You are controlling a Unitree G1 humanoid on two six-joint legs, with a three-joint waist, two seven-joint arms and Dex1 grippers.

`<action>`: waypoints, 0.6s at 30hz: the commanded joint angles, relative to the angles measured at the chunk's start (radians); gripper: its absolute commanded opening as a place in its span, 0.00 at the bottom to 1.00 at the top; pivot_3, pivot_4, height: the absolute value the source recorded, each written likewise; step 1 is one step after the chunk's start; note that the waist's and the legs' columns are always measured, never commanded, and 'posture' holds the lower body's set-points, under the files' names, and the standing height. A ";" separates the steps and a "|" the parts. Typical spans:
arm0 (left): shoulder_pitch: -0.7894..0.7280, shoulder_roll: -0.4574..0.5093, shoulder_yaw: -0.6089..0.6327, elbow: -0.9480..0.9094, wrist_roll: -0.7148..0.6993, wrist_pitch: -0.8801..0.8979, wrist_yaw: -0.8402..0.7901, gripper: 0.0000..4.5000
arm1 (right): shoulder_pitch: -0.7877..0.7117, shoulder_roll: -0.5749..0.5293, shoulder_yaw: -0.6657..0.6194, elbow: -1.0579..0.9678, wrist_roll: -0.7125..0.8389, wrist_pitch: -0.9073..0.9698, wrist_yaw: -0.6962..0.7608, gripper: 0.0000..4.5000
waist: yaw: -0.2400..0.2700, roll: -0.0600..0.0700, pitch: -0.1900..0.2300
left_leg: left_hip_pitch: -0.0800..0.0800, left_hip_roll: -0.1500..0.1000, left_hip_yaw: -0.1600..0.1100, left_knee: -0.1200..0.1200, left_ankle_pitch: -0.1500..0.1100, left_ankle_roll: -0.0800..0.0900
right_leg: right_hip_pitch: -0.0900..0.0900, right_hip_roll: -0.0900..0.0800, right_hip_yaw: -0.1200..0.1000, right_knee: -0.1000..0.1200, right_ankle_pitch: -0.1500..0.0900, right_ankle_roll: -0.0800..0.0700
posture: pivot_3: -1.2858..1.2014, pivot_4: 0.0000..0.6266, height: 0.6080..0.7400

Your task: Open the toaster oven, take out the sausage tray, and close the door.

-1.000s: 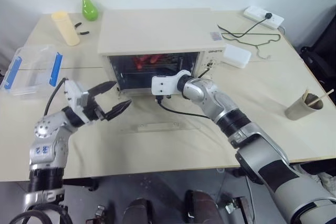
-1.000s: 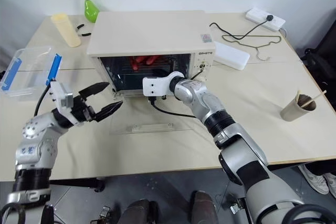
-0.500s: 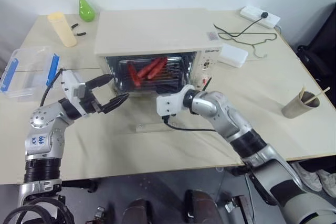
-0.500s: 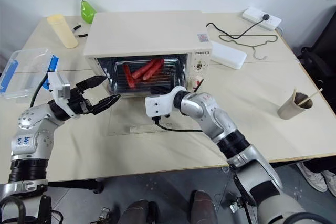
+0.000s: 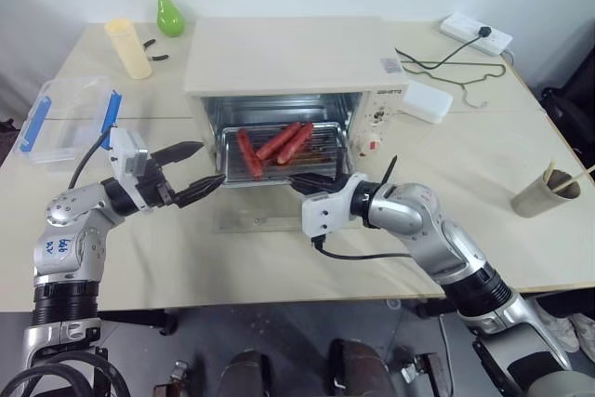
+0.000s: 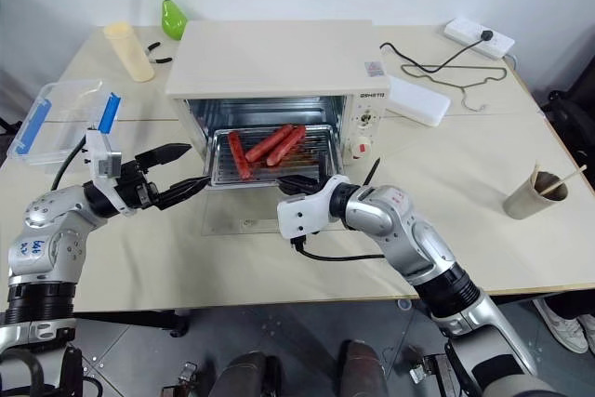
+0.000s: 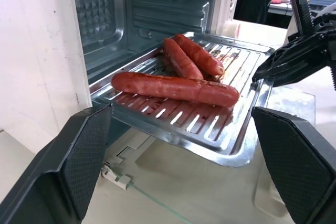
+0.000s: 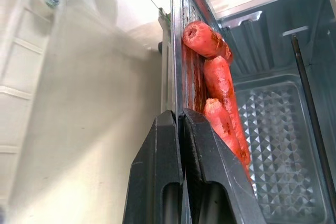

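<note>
Lying flat on the table beneath your right gripper (image 6: 299, 182), the glass door (image 6: 265, 222) leaves the toaster oven (image 6: 279, 76) open. That gripper pinches the front rim of the sausage tray (image 6: 270, 157), half out of the cavity. Your left gripper (image 6: 177, 173), jaws spread wide, hovers just beside the tray's left end.

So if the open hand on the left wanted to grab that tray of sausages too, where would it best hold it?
Probably the sausage tray's raised rim on its near left corner, coming from the left gripper's side. That thin edge sticks out of the toaster oven and is bare, while the right gripper pinches the front rim.
</note>
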 commanded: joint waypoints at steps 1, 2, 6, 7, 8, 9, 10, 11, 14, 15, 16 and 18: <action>0.024 0.030 0.075 -0.113 -0.123 0.155 0.049 1.00 | 0.045 -0.027 -0.056 -0.116 0.040 -0.021 0.000 0.03 | 0.003 0.000 0.000 | 0.000 0.000 0.000 0.000 0.000 0.000 | 0.000 0.000 0.000 0.000 0.000 0.000 | 0.52 0.24 1.00; 0.029 0.030 0.085 -0.133 -0.143 0.189 0.065 1.00 | 0.054 -0.032 -0.061 -0.129 0.044 -0.022 0.001 0.03 | 0.004 0.000 0.000 | 0.000 0.000 0.000 0.000 0.000 0.000 | 0.000 0.000 0.000 0.000 0.000 0.000 | 0.52 0.24 1.00; 0.103 0.065 0.088 -0.299 -0.204 0.314 0.095 1.00 | 0.099 -0.070 -0.092 -0.167 0.057 -0.062 -0.015 0.03 | 0.005 -0.001 0.000 | 0.000 0.000 -0.001 0.000 0.000 0.000 | 0.000 0.000 0.001 -0.001 0.000 0.000 | 0.52 0.24 1.00; 0.121 0.074 0.091 -0.329 -0.225 0.350 0.101 1.00 | 0.111 -0.079 -0.095 -0.167 0.058 -0.072 -0.017 0.03 | 0.005 -0.001 0.000 | 0.001 0.000 -0.002 0.000 0.000 0.000 | 0.000 0.000 0.001 -0.001 0.000 0.000 | 0.52 0.24 1.00; 0.139 0.089 0.095 -0.350 -0.250 0.423 0.133 1.00 | 0.119 -0.087 -0.097 -0.162 0.051 -0.097 -0.028 0.03 | 0.005 -0.001 0.000 | 0.001 0.000 -0.002 0.000 0.000 0.000 | 0.001 0.000 0.002 -0.001 0.000 0.000 | 0.52 0.24 1.00; 0.149 0.100 0.100 -0.363 -0.269 0.475 0.159 1.00 | 0.124 -0.092 -0.098 -0.158 0.046 -0.114 -0.036 0.03 | 0.006 -0.001 0.000 | 0.001 0.000 -0.002 0.000 0.000 0.000 | 0.001 0.000 0.002 -0.001 0.000 0.000 | 0.52 0.24 1.00; 0.159 0.103 0.107 -0.376 -0.284 0.509 0.182 1.00 | 0.131 -0.097 -0.098 -0.154 0.048 -0.123 -0.037 0.03 | 0.006 -0.001 0.000 | 0.002 0.000 -0.002 0.000 0.000 0.000 | 0.001 0.000 0.002 -0.001 0.000 0.000 | 0.52 0.24 1.00; 0.164 0.104 0.121 -0.381 -0.326 0.574 0.214 1.00 | 0.133 -0.096 -0.099 -0.150 0.050 -0.145 -0.050 0.03 | 0.006 -0.001 0.000 | 0.002 0.001 -0.002 0.000 0.000 0.000 | 0.001 0.000 0.002 -0.001 0.000 0.000 | 0.52 0.24 1.00; 0.132 0.079 0.161 -0.372 -0.426 0.737 0.359 1.00 | 0.132 -0.095 -0.093 -0.136 0.056 -0.177 -0.053 0.03 | 0.006 -0.001 0.001 | 0.002 0.001 -0.003 0.000 0.000 0.000 | 0.001 0.000 0.004 -0.001 0.000 0.000 | 0.52 0.24 1.00; 0.105 0.060 0.180 -0.351 -0.473 0.791 0.416 1.00 | 0.129 -0.096 -0.090 -0.129 0.057 -0.194 -0.054 0.03 | 0.007 -0.001 0.001 | 0.003 0.001 -0.003 0.000 0.000 0.000 | 0.001 0.000 0.004 -0.001 0.000 0.000 | 0.52 0.24 1.00; 0.078 0.044 0.197 -0.329 -0.514 0.848 0.471 1.00 | 0.128 -0.092 -0.090 -0.122 0.066 -0.208 -0.058 0.03 | 0.009 -0.001 0.001 | 0.003 0.001 -0.003 0.000 0.000 0.000 | 0.001 0.000 0.004 -0.001 0.000 0.000 | 0.52 0.24 1.00; 0.038 0.030 0.216 -0.298 -0.574 0.967 0.564 1.00 | 0.124 -0.092 -0.090 -0.112 0.065 -0.221 -0.059 0.03 | 0.011 -0.002 0.000 | 0.003 0.000 -0.004 0.001 0.000 0.000 | 0.002 0.000 0.004 -0.001 0.000 0.000 | 0.52 0.24 1.00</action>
